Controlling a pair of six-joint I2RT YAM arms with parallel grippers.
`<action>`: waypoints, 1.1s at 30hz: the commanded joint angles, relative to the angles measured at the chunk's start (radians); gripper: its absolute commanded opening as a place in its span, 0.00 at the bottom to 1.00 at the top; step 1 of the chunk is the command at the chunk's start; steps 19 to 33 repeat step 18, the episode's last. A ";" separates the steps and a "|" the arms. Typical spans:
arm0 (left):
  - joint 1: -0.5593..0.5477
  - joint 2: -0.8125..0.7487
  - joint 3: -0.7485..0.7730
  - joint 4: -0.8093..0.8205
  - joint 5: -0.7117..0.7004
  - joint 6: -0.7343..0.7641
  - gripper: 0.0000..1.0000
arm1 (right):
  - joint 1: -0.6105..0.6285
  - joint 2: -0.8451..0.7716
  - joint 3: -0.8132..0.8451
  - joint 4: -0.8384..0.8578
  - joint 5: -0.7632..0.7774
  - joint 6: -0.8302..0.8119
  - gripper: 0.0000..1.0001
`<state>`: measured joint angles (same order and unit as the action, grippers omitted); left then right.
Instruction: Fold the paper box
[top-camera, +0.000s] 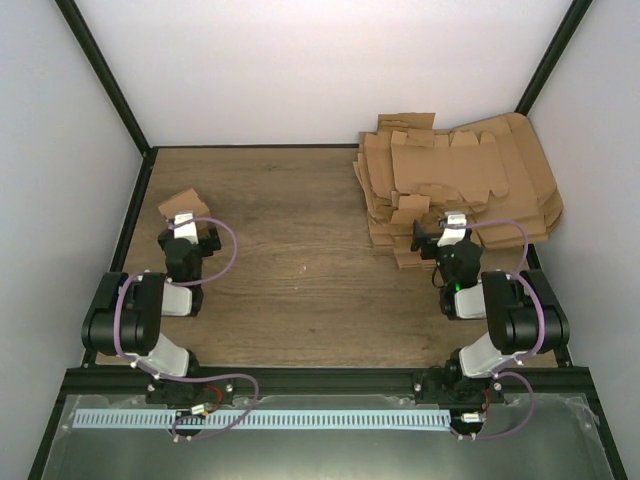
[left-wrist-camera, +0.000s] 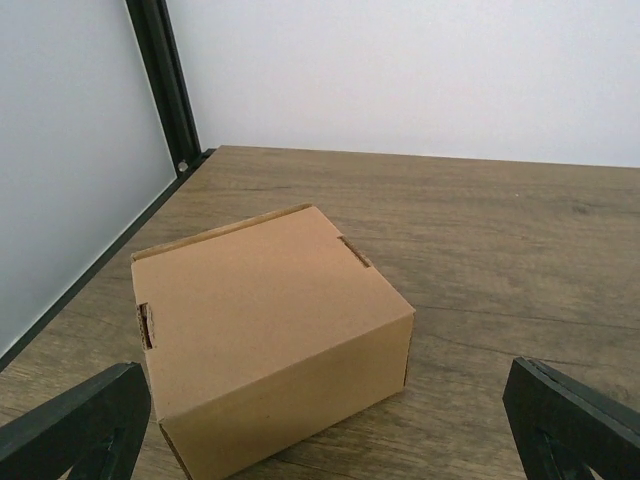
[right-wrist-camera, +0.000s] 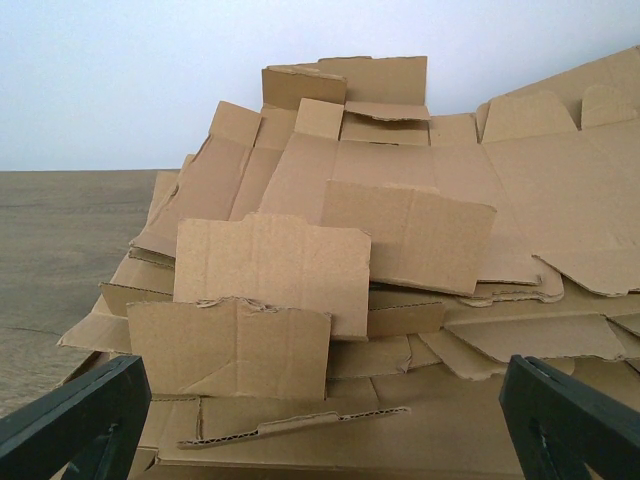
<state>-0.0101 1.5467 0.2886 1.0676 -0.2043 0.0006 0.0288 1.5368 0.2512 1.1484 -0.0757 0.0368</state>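
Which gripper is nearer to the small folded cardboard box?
Left. The left gripper sits open right at the folded box; the right gripper is across the table, facing the pile of flat sheets.

From the top camera, the small closed brown cardboard box (top-camera: 183, 205) is tiny and partly tucked behind the left gripper (top-camera: 182, 216), so you can't make out any flap detail. In the left wrist shot its far sides are hidden, and the black fingers (left-wrist-camera: 80, 430) are chopped off by the bottom corners. In the right wrist shot, the pile of flat brown cardboard sheets (right-wrist-camera: 400, 230) gets cropped right and bottom, the lower sheets are buried, and the right gripper (right-wrist-camera: 325, 425) fingers are clipped the same way.
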 joint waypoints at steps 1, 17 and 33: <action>-0.002 -0.010 0.011 0.034 0.015 -0.008 1.00 | -0.007 -0.012 0.023 0.022 0.002 -0.018 1.00; -0.002 -0.011 0.011 0.031 0.015 -0.008 1.00 | -0.007 -0.009 0.030 0.014 0.001 -0.017 1.00; -0.003 -0.011 0.011 0.031 0.016 -0.008 1.00 | -0.007 -0.010 0.028 0.020 0.001 -0.018 1.00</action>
